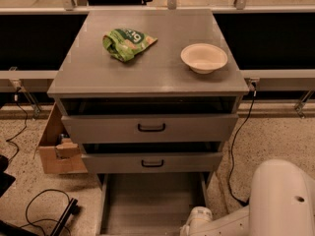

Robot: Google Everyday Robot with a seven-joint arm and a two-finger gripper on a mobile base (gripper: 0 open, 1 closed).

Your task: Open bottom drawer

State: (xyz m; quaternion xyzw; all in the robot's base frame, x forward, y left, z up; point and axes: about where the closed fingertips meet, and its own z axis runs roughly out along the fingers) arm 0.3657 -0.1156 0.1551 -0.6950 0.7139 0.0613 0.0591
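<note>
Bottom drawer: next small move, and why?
Probably ease the end effector straight back, clear of the bottom drawer: it already stands pulled well out, grey floor exposed, and the end effector sits low by its right side at the picture's bottom edge.

Matt grey bottom drawer [147, 205], glossy crinkled bag [127, 42] — smooth white plastic arm [278, 200], pincer below the frame.

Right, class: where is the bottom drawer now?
The bottom drawer lies bottom centre of the camera view, pulled out beneath the middle drawer, the end effector at its right edge.
</note>
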